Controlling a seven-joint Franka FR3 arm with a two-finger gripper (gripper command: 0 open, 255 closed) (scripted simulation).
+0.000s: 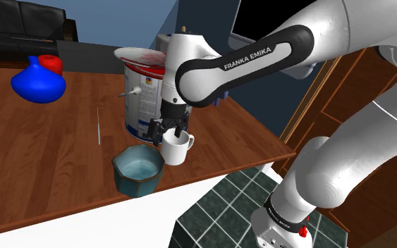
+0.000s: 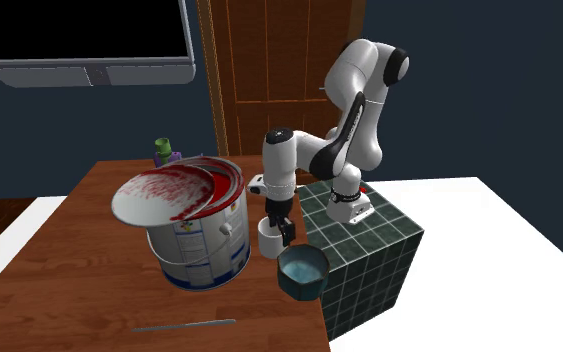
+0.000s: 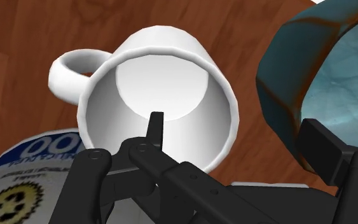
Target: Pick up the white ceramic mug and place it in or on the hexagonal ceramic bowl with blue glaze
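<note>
- Gripper (image 3: 238, 130) is held wide apart over the rim of the white mug (image 3: 165, 70): one finger (image 3: 156, 127) is dipped inside the cup and the other is kept outside its wall. No clasp on the wall can be made out.
- In the shoulder view the mug (image 1: 177, 149) is seen upright at the edge of the wooden table (image 1: 49, 155), directly under the gripper (image 1: 172, 130), with its handle turned to 3 o'clock.
- The blue-glazed hexagonal bowl (image 1: 130, 182) is set just beside the mug, at 8 o'clock from it.
- A paint can (image 1: 140, 106), its red-smeared lid tilted on top, is placed close to the mug at 11 o'clock.
- In the second exterior view the mug (image 2: 268, 238) is found at 11 o'clock from the bowl (image 2: 299, 285).
</note>
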